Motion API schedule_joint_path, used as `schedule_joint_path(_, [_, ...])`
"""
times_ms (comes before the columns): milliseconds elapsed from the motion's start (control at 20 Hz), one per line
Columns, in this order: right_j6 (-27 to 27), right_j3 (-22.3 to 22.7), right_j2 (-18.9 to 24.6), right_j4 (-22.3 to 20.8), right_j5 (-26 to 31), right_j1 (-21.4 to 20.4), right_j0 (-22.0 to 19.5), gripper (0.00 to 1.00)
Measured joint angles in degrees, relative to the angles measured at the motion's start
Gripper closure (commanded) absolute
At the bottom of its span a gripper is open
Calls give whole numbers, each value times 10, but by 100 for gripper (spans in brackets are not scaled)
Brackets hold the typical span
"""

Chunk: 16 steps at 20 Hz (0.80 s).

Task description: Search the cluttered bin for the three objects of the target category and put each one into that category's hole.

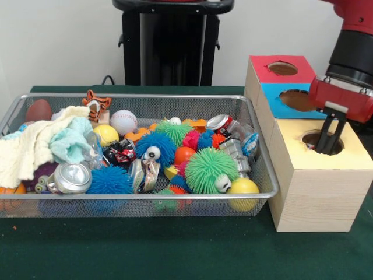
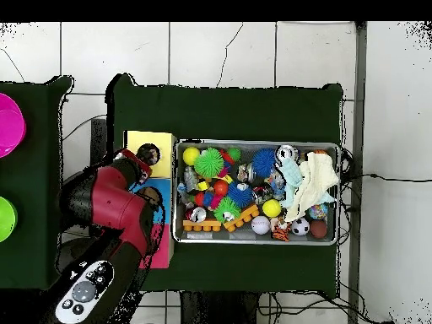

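The wire mesh bin (image 1: 145, 97) is full of toys, and it also shows in the overhead view (image 2: 257, 241). My gripper (image 1: 330, 149) hangs over the yellow-topped box (image 1: 356, 147), to the right of the bin. Its fingertips dip into the round hole (image 1: 311, 139). The fingers (image 1: 324, 135) stand slightly apart with nothing seen between them. In the overhead view my arm (image 2: 118, 202) covers the boxes, with its end at the hole (image 2: 149, 153). A small speckled piece (image 2: 316, 211) peeks from under the cream cloth; a mint cloth is seen beside it.
The blue-topped box (image 1: 274, 100) and the red-topped box (image 1: 262, 69) stand behind the yellow one. The bin holds a green spiky ball (image 1: 211, 169), cream cloth (image 1: 29, 149) and mint cloth (image 1: 71, 143), a baseball (image 1: 123, 121), cans (image 1: 73, 178) and other balls.
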Motion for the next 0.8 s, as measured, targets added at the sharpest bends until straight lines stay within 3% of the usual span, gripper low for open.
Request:
schedule_joint_path(450, [0, 16, 22, 0, -14, -5, -17, 100])
schedule_joint_path(800, [0, 16, 57, -9, -80, -2, -44, 100])
